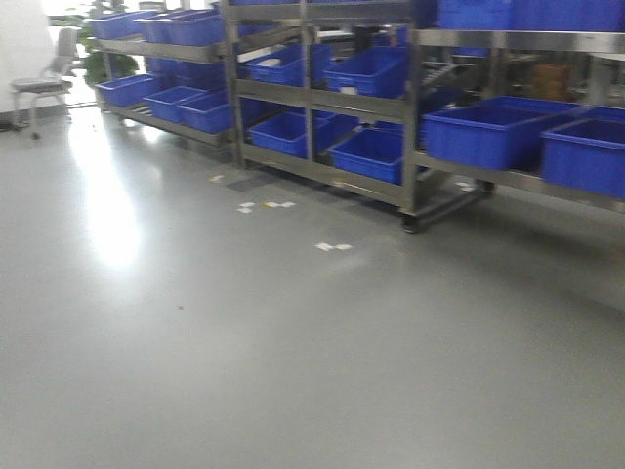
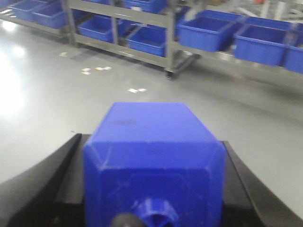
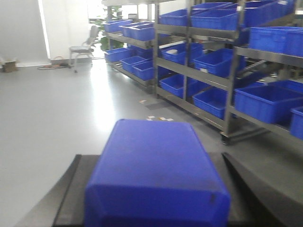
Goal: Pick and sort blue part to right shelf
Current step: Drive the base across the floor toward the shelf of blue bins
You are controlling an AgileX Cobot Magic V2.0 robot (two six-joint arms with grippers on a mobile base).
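- The left gripper (image 2: 151,140) is clamped on the blue part (image 2: 151,161): a chunky, matte plastic block with chamfered edges and a raised hexagonal boss low on its near face.
- Its black fingers (image 2: 42,189) curve outward and press the part's two sides.
- The right gripper (image 3: 151,155) is closed around a second blue block (image 3: 156,175). This one has a smooth, flat top with rounded corners, and a faint dark scuff shows near one edge.
- Both pieces hang over the glossy grey floor (image 1: 244,342), well apart from the racks.
- The right shelf (image 1: 518,181) is a grey steel frame with flat rails and square uprights. It carries large open blue bins (image 1: 488,132) (tapered, with thick rolled rims).
- Pale paper scraps (image 1: 332,246) lie on the floor in front of the racks.
- A metal-legged chair (image 1: 44,83) stands at the far left.
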